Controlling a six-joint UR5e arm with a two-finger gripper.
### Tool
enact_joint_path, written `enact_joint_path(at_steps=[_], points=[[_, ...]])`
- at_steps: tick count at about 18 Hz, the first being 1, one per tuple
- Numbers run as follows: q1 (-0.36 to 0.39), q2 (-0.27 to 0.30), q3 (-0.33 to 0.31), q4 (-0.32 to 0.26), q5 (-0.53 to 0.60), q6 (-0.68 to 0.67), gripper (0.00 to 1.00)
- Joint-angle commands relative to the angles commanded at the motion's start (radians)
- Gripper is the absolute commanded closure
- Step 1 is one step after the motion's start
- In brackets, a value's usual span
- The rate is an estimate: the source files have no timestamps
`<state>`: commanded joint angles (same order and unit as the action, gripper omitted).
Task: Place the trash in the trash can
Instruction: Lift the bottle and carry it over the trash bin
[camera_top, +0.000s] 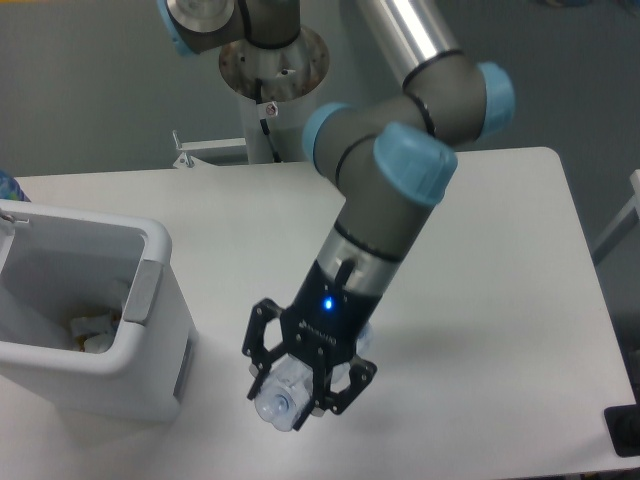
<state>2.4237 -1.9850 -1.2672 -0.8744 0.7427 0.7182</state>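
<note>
Gripper (300, 385) clamped on bottle (281, 402), lower centre of frame, lifted off table (500, 300). Bottle looks empty: light, thin clear plastic, smooth, likely slippery and crushable; mid-body hold seems safest. Bin (150, 300) at left: white, boxy, rigid, rounded corners, grey tab; wrapper (92, 332) already inside, whitish, crumpled.

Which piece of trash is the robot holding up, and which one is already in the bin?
The tool holds the clear bottle above the table. The crumpled whitish wrapper already lies inside the white bin.
</note>
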Motion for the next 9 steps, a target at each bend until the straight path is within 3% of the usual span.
enact_joint_path(at_steps=[4, 9], points=[[0.003, 0.006, 0.058, 0.002, -0.132, -0.111, 0.64], [0.002, 0.046, 0.069, 0.005, -0.233, -0.124, 0.64]])
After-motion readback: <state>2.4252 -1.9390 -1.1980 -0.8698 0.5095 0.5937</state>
